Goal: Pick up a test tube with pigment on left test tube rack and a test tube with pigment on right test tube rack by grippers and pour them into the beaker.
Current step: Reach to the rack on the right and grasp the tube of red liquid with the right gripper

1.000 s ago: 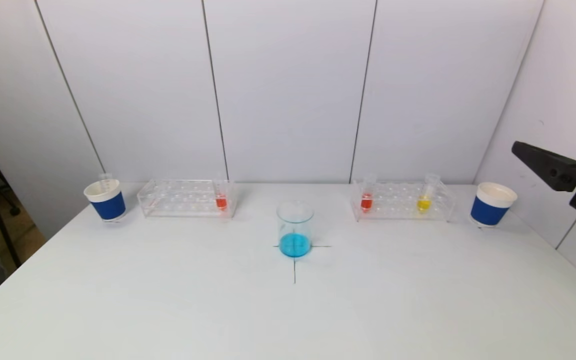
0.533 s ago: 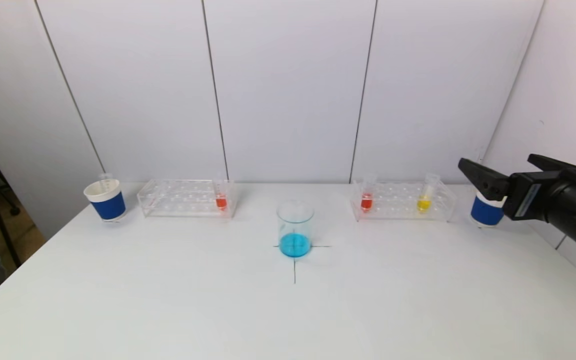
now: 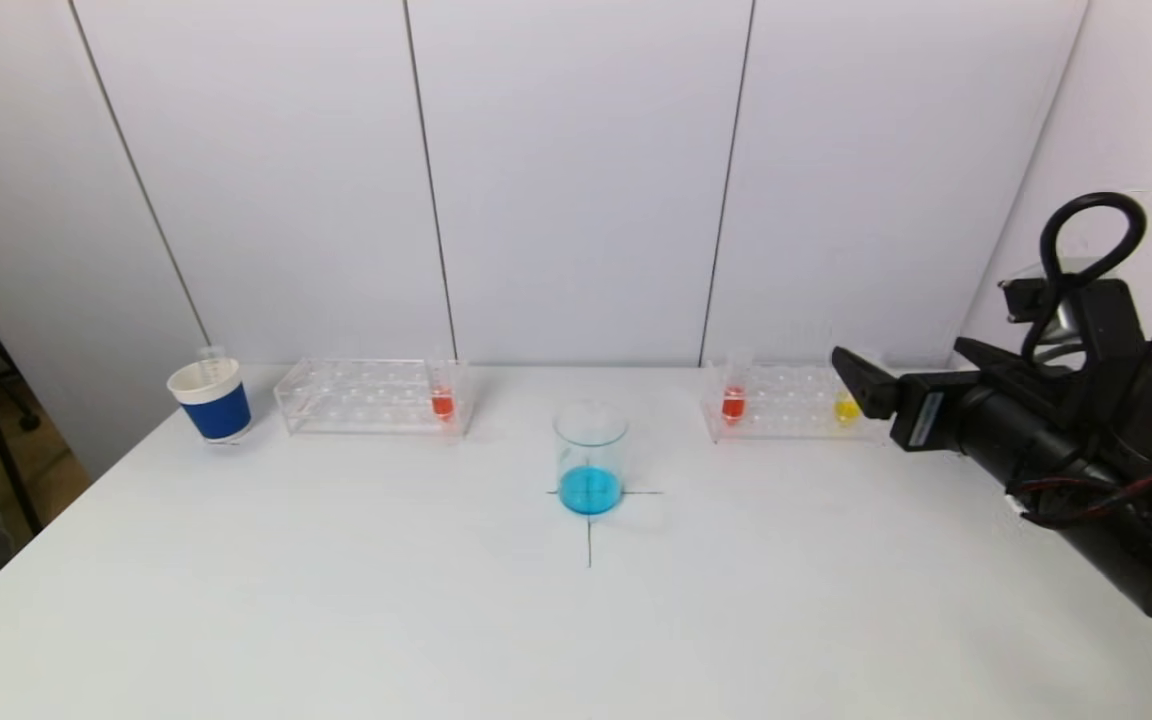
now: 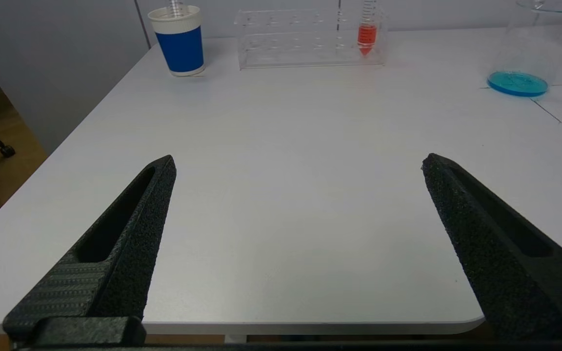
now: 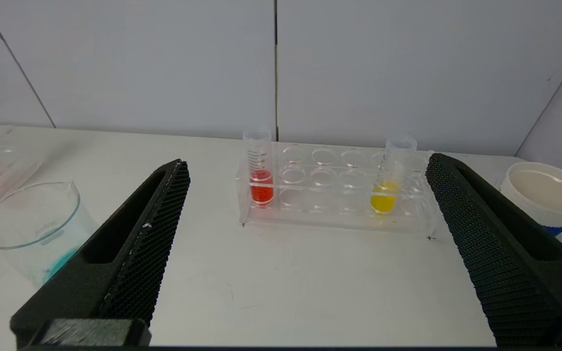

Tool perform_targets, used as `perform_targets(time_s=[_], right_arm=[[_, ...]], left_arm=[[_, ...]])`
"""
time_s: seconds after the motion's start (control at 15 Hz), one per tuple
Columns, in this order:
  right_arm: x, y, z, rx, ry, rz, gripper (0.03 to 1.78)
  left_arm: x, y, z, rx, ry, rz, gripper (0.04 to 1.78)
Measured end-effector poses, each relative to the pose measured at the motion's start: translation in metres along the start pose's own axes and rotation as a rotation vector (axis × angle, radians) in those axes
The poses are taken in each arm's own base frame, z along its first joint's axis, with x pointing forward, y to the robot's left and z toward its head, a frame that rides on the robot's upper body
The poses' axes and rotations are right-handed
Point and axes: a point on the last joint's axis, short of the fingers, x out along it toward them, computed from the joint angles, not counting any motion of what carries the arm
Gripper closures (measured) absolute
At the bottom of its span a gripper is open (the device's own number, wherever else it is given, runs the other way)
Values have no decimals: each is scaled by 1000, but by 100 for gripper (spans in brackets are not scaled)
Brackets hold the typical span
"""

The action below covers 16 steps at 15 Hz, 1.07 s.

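Head view: the beaker (image 3: pixel 590 458), holding blue liquid, stands mid-table on a cross mark. The left rack (image 3: pixel 373 396) holds one red tube (image 3: pixel 442 393); the right rack (image 3: pixel 786 402) holds a red tube (image 3: pixel 733 394) and a yellow one (image 3: pixel 846 407), probably partly hidden by the right gripper (image 3: pixel 911 380).

Left wrist view: the left gripper (image 4: pixel 298 163) hangs spread wide over the near table edge, empty.

Right wrist view: the right gripper's jaws gape, empty, facing the right rack.

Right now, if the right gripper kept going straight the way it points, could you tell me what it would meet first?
Probably the back wall: the open right gripper points over the right rack, between the red tube and yellow tube. Depth is unclear.
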Motion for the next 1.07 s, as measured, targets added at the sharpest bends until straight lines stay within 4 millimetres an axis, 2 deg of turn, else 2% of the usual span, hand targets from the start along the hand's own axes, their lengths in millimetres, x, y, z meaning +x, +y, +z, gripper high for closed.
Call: perform_targets(time_s=[0.67,1.07], right_arm=[[56,23,-51,-4,8,-24,5],[83,33,-70,-7,27,-33,5]], left_arm=[[0,0,0,0,0,0,6],[0,0,0,0,0,0,6]])
